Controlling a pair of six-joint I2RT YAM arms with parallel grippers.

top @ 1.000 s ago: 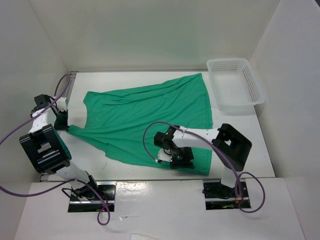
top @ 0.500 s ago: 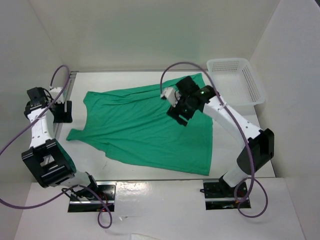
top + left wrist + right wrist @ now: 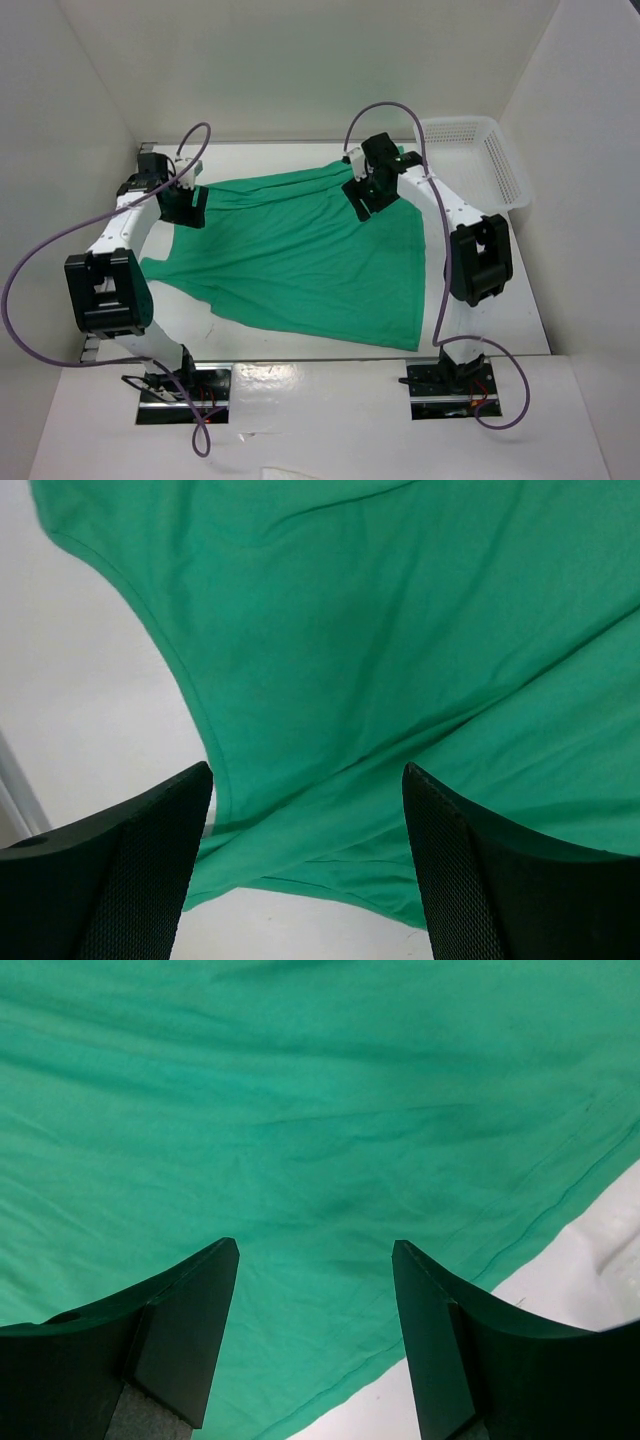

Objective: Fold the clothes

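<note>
**T-shirt [image 3: 300, 260] spread on the white counter [image 3: 402, 310]**

Plain white walls [image 3: 300, 70] enclose the counter, with a mesh basket [image 3: 470, 150] at its far right corner. The emerald shirt lies flat and lightly creased. Above its far edge, the left hand [image 3: 185, 205] and right hand [image 3: 365, 195] hang wide open, holding nothing.

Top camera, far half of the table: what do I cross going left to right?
Left arm's fingers, right arm's fingers, white mesh basket. The green T-shirt spreads beneath both arms, so it is left out.

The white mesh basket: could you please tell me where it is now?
In the top view, the basket sits at the far right corner of the table, just right of the far edge of the green T-shirt.
</note>
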